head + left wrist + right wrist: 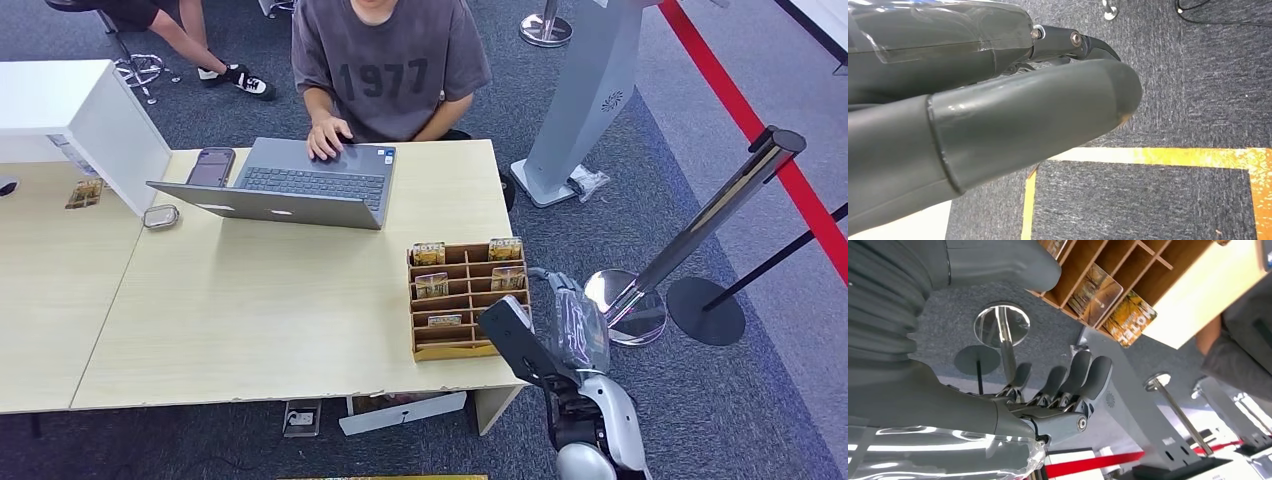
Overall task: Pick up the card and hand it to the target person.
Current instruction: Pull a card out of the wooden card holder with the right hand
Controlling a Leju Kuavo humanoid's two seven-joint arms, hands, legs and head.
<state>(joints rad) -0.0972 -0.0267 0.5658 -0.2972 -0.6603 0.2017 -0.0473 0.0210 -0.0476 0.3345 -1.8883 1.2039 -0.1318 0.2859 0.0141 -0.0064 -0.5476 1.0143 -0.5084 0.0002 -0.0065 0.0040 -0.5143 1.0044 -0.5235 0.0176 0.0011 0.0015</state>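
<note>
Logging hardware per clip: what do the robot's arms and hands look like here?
The right arm is silver-grey with a black forearm section under clear plastic wrap. The right robot hand has a grey ribbed cover, dark grey fingers and bare metal joints. The left robot hand shows a thick, smooth grey thumb and a black linkage.

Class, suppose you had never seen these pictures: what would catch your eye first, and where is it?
Probably the wooden card rack at the table's near right corner, with colourful cards standing in its slots. Just beside it hangs the robot's right hand, holding nothing. Across the table, a person types on a grey laptop.
</note>
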